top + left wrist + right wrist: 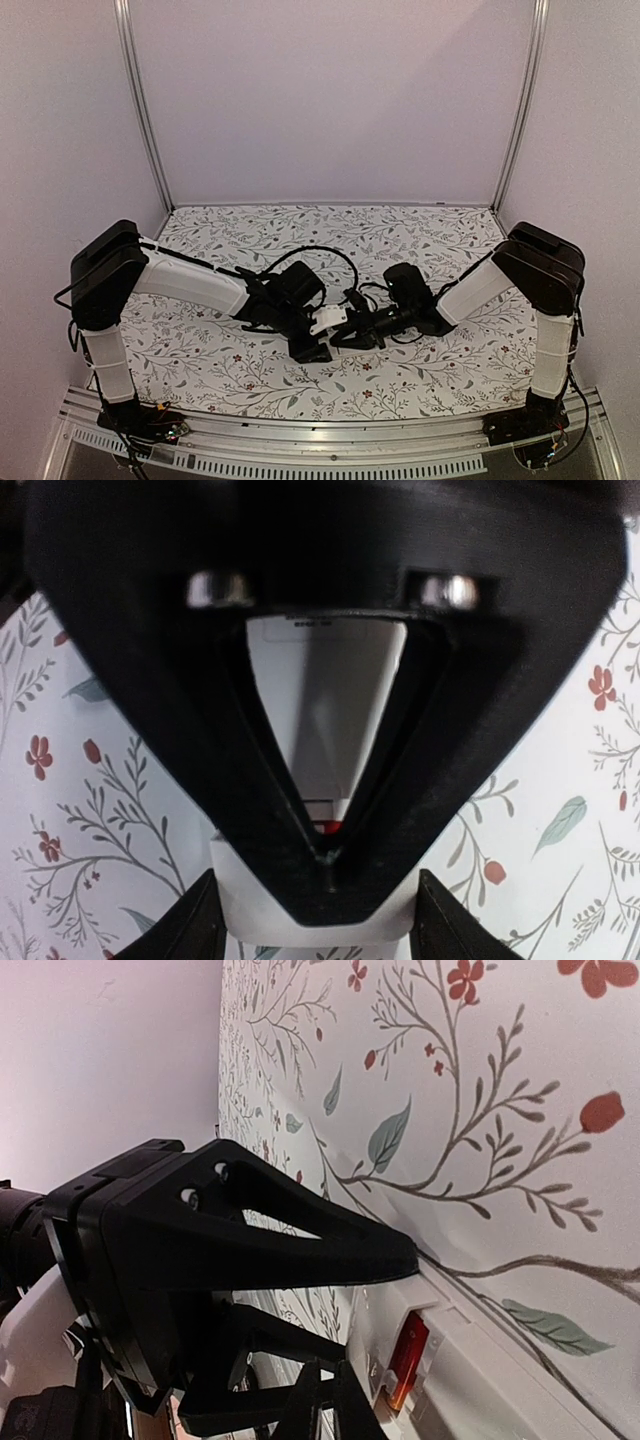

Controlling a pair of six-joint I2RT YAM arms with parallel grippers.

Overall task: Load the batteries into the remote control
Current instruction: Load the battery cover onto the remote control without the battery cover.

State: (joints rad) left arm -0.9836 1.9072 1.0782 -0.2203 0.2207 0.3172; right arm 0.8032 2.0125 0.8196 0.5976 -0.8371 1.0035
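Observation:
My left gripper [324,330] is shut on the white remote control [328,321] and holds it near the middle of the table. In the left wrist view its fingers [180,925] clamp the remote [320,700] by its sides. The remote's open battery bay faces my right gripper [353,331], which is shut, its tips meeting at the bay. One orange-red battery [408,1360] lies in the bay of the remote [480,1385], just right of my right gripper [335,1375]. A red bit of battery [330,827] shows behind the right gripper's tips. The second battery is not in view.
The floral-print table [420,240] is walled by white panels at the back and both sides, with metal posts [140,100] at the back corners. Black cables [330,255] loop over the table behind the two wrists.

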